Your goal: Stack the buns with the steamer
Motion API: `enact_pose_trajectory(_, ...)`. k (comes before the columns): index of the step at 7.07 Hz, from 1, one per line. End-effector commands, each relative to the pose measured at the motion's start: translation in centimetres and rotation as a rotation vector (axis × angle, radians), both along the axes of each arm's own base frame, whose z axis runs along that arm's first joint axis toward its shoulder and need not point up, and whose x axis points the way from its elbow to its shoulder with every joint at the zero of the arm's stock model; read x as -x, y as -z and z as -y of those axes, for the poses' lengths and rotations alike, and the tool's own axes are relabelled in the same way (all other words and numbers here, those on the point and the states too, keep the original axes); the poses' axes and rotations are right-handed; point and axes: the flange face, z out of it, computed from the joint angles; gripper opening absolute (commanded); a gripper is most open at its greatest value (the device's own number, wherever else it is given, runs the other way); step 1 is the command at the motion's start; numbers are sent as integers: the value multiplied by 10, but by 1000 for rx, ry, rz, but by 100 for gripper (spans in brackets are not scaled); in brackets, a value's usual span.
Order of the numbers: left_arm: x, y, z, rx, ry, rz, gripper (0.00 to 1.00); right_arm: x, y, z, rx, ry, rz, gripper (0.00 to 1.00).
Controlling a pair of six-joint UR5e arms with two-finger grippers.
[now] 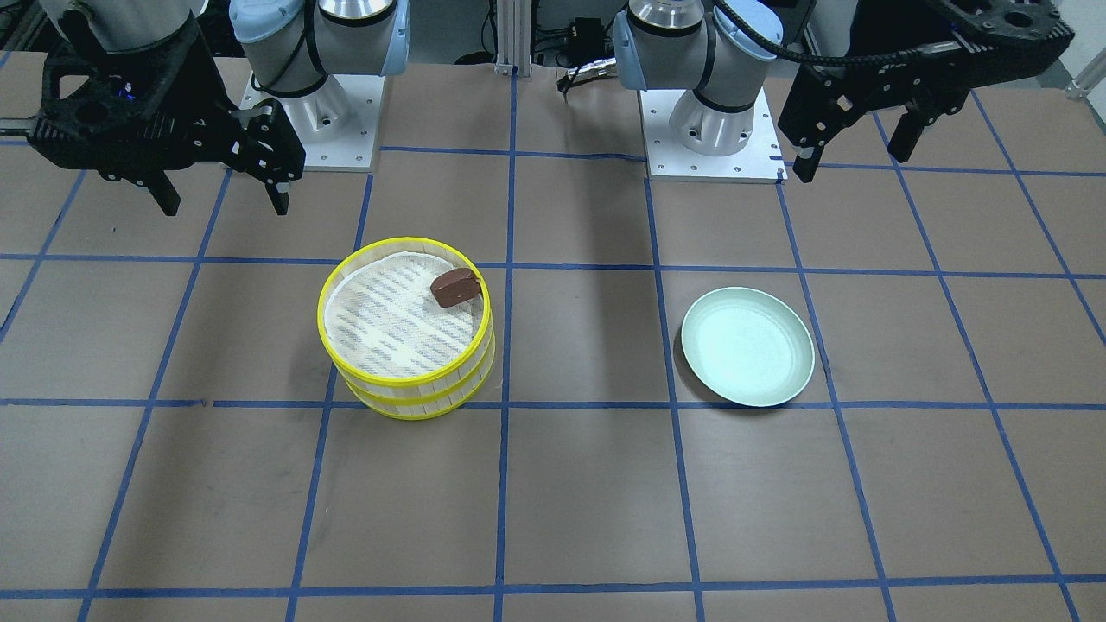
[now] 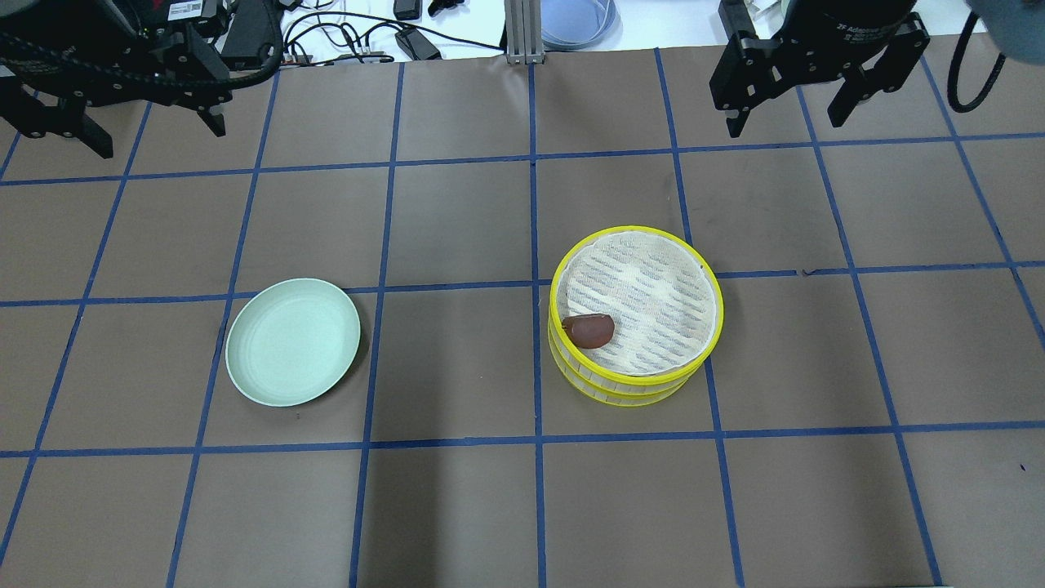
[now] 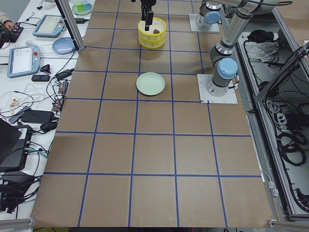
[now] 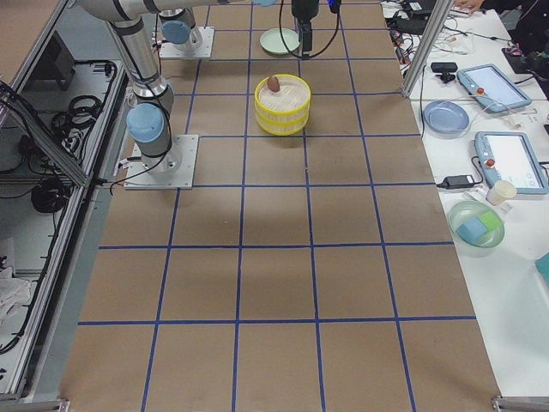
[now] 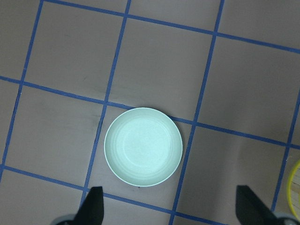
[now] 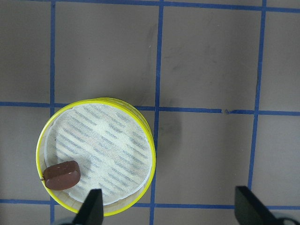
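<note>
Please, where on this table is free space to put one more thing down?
Bare table lies between the mint-green plate and the yellow steamer, and on the robot's side of both. The plate holds nothing. In the steamer only the brown bun lies by the rim; the rest of its liner is free. Nowhere is crowded.

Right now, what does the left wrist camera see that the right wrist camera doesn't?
Only the left wrist view: the empty mint-green plate. Only the right wrist view: the brown bun, lying inside the yellow steamer near its rim. Both: the brown table with blue tape lines and, at the bottom edge, the spread-apart left fingers in one, right fingers in the other. The left view also clips a yellow sliver of steamer.
</note>
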Motion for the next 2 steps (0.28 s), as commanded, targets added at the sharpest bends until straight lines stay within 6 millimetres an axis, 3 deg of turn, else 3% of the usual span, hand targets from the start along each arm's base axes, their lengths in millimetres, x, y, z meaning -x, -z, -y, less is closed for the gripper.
enact_pose_trajectory(1,-4,7,6,-18,-16,-30,100,0,0,0,0,-1,1,100)
enact_pose_trajectory(2,3,19,13,-35,7,-165,99,0,0,0,0,-1,-1,100)
